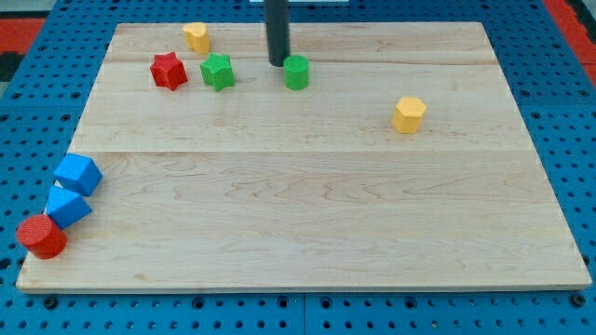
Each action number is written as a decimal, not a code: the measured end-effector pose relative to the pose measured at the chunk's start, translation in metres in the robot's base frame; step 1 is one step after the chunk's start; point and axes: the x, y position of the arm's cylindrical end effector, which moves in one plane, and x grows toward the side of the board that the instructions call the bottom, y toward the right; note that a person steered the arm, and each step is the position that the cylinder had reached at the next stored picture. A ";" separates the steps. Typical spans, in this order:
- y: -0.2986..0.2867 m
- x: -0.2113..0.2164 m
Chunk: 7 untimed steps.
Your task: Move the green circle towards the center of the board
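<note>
The green circle (296, 72) is a small green cylinder near the view's top, a little left of the middle. My tip (277, 63) comes down from the view's top edge as a dark rod and stands just to the left of the green circle, touching it or nearly so. A green star (217, 71) lies further left in the same row.
A red star (169, 71) and a yellow block (196, 37) lie at the top left. A yellow hexagon block (409, 113) lies right of the middle. Two blue blocks (76, 174) (68, 206) and a red cylinder (41, 235) sit at the wooden board's (307, 223) bottom left edge.
</note>
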 end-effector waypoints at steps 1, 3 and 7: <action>0.025 0.000; 0.046 0.002; 0.060 0.068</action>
